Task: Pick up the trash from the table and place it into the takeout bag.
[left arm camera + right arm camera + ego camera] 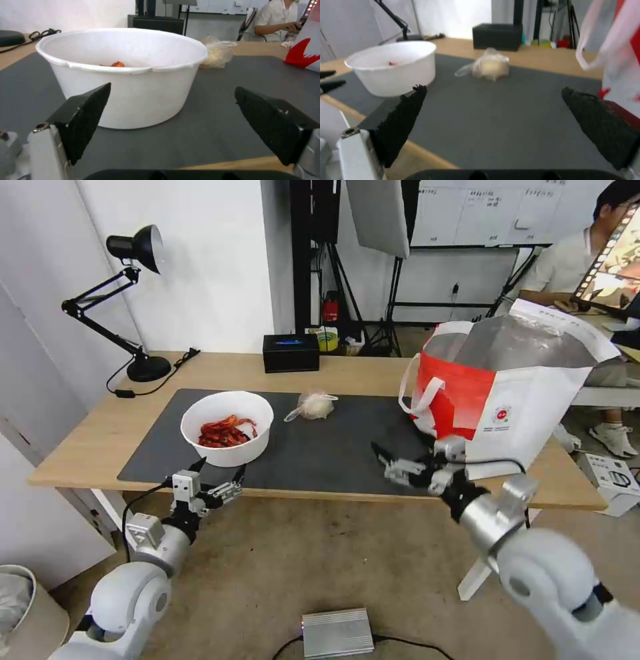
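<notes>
White plastic caught the eye first — the round bowl (227, 427) sat on the left part of the dark grey mat (320, 447), a heap of red scraps (225, 432) inside it. From the left wrist view the bowl (128, 75) loomed close, its rim a little dented, with just a speck of red showing over the edge. The left claw (220, 478) hovered at the near edge of the surface (100, 437), just in front of the bowl, its 2 black pads (87, 117) spread wide apart and gripping nothing.

Further back on the mat lay the knotted clear bag (313, 405) around its whitish lump, well apart from the bowl and untouched; the right wrist view showed the same bag (488, 66) ahead, with the bowl (395, 66) off to one side. The right claw (387, 463) hung low over the mat's near right part — fingers open, empty.

Beside it the takeout bag (513, 400) stood upright on the right end of the surface, its mouth gaping, silver lining on show, a white loop handle (420, 393) drooping toward the mat. A black box (291, 353) and a black desk lamp (127, 300) stood at the far edge.
</notes>
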`<state>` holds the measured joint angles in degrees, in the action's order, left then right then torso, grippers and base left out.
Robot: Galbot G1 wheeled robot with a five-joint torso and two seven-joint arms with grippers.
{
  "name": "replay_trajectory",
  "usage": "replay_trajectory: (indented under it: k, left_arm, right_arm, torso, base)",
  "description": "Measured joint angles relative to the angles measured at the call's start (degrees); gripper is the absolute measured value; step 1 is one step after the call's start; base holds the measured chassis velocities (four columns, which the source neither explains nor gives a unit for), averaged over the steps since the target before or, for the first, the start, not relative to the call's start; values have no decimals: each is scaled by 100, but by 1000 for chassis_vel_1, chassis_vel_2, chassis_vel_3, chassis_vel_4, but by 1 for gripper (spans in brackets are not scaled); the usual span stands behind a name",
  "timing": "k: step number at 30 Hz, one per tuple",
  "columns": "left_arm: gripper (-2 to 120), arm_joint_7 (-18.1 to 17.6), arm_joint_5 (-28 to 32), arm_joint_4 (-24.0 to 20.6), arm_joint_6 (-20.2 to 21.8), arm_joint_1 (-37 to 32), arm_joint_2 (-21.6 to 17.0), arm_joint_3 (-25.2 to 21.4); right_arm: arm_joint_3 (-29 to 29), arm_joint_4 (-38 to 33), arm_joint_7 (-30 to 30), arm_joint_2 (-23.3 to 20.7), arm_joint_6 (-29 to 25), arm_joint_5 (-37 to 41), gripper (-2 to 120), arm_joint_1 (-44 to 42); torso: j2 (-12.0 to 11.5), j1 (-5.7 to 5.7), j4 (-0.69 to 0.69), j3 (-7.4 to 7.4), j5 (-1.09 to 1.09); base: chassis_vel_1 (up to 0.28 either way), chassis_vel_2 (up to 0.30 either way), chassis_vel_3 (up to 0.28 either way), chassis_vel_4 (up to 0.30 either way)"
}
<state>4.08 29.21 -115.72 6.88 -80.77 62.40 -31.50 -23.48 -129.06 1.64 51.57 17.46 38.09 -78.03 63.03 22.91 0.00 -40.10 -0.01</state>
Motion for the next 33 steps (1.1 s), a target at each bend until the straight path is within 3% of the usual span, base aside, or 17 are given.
replay_trajectory:
  k: [16,33]
  left_arm:
    - [100,134,13,59,-107,-108,-62,-116]
    - [100,149,-195,105,26,-138,5,-190]
  right_arm:
    - [87,-31,419,164,87,-230,100,-719]
    - [83,70,343,100,16,-206,100,-660]
  torso:
    - [0,0,0,0,0]
    - [-1,1,0,-1,0]
  base:
    - [0,0,0,0]
    - [0,0,0,0]
